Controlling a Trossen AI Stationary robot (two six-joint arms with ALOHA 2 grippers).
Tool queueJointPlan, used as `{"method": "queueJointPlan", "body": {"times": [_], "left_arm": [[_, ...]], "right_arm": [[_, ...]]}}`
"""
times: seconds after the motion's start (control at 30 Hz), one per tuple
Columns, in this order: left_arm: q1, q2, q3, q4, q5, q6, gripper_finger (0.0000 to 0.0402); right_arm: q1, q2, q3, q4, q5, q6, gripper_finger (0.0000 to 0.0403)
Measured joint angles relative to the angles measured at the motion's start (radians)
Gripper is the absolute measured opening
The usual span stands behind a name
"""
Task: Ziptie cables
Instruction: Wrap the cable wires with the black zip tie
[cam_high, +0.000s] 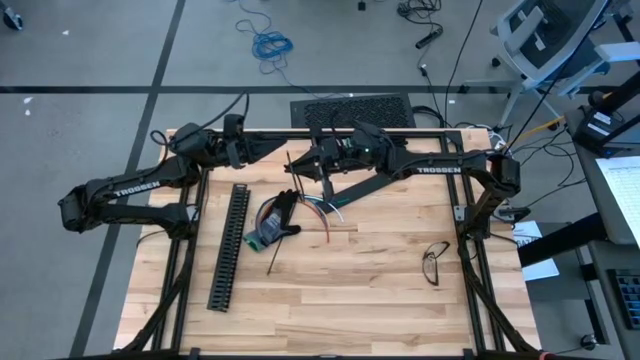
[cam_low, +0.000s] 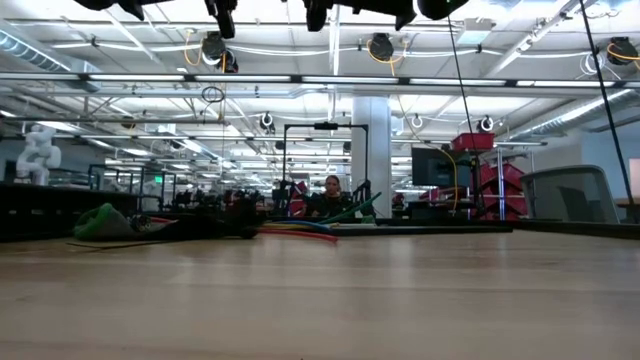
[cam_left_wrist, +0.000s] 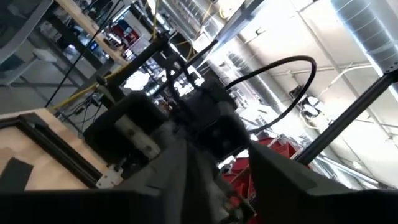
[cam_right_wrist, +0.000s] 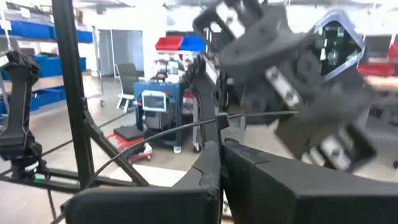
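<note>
Both hands meet in the air above the far desk (cam_high: 350, 300) edge. Right hand (cam_right_wrist: 221, 155) clenched on a thin black ziptie (cam_right_wrist: 155, 134); left hand (cam_left_wrist: 239, 168) parted, nothing visibly held. Cables (cam_high: 300, 210) lie loose on the desk below. We fear the tie slips in handover. Its tip stays hidden from us.

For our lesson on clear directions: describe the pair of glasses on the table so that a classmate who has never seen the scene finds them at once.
Start at the light wooden slatted table seen from above and go to its right side, near the black frame rail. There lies a pair of dark-framed glasses, alone on bare wood. Unlike the loose bundle of coloured wires and the long black slotted plastic channel on the left, nothing lies close beside them.
</note>
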Motion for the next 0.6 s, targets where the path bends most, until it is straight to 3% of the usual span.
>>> {"method": "queueJointPlan", "body": {"times": [0.2, 0.6], "left_arm": [[-0.003, 0.000, 0.000, -0.004, 0.008, -0.062, 0.0224], [-0.022, 0.019, 0.000, 0.002, 0.007, -0.141, 0.0228]], "right_arm": [[-0.012, 0.000, 0.000, 0.024, -0.004, -0.007, 0.0000], [-0.020, 0.000, 0.000, 0.024, -0.003, -0.007, 0.0000]]}}
